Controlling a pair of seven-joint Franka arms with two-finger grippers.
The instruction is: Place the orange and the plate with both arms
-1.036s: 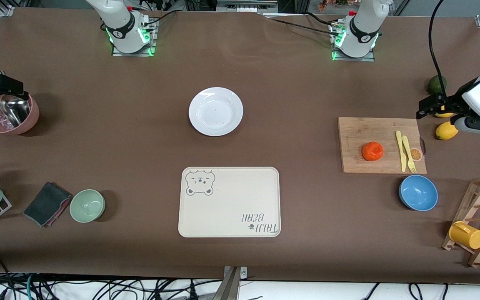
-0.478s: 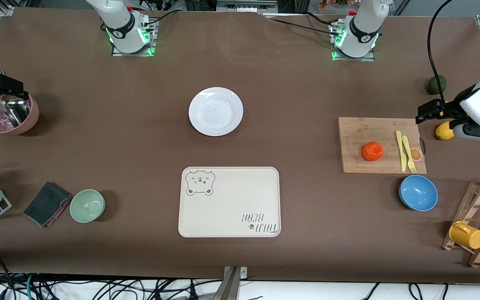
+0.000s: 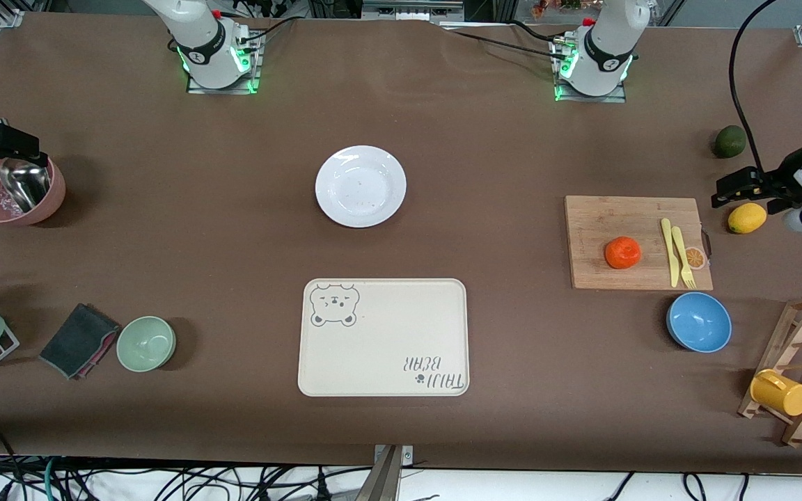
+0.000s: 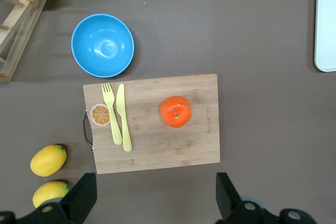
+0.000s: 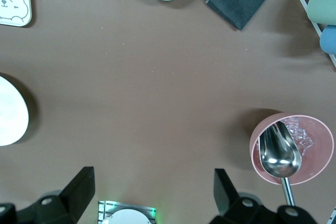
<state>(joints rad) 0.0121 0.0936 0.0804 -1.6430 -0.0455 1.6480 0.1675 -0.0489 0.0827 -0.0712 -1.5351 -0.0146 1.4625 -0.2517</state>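
The orange is seen mid-board on the cutting board; the plate at mid-table. The left gripper and right gripper are held spread, empty.

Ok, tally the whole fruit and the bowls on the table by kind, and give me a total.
Orange: 1
Lemons: 2
Dark green fruit: 1
Pink bowl: 1
Green bowl: 1
Blue bowl: 1
Total: 7
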